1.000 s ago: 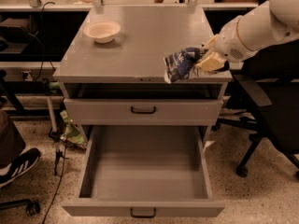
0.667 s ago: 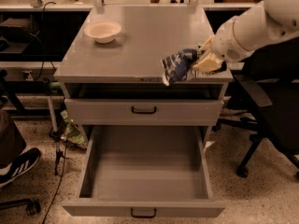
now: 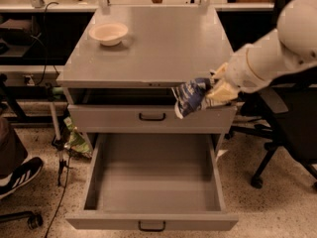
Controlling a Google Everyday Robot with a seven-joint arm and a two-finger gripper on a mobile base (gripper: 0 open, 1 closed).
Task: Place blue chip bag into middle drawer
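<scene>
Blue chip bag [image 3: 190, 97]: a small, crumpled dark-blue foil packet with white print, hanging in the air off the right front corner of the grey cabinet [image 3: 158, 53]. Its right end is pinched in the gripper [image 3: 218, 89], whose pale fingers are closed on the foil, and the rest of the bag droops to the left and downward from there. The bag touches nothing else. It hangs in front of the right end of the upper drawer [image 3: 124, 118] and over the right rear part of the middle drawer [image 3: 151, 221] below.

The gripper sits just right of the bag, at the end of a thick white arm [image 3: 277, 48] that comes in from the upper right.

The middle drawer is pulled far out toward the camera, wide and deep, with grey walls and floor and a small black curved handle on its front panel. The upper drawer carries a similar black handle, and a dark gap shows between it and the cabinet top.

A pale bowl [image 3: 108, 33] stands on the cabinet top near the back left corner, well apart from the bag.

The floor [image 3: 277, 207] is speckled. A green-patterned bag [image 3: 77, 140] lies against the cabinet's left side, a black shoe with white stripes [image 3: 20, 175] shows at the left edge, and a black office chair [image 3: 292, 128] stands at the right.
</scene>
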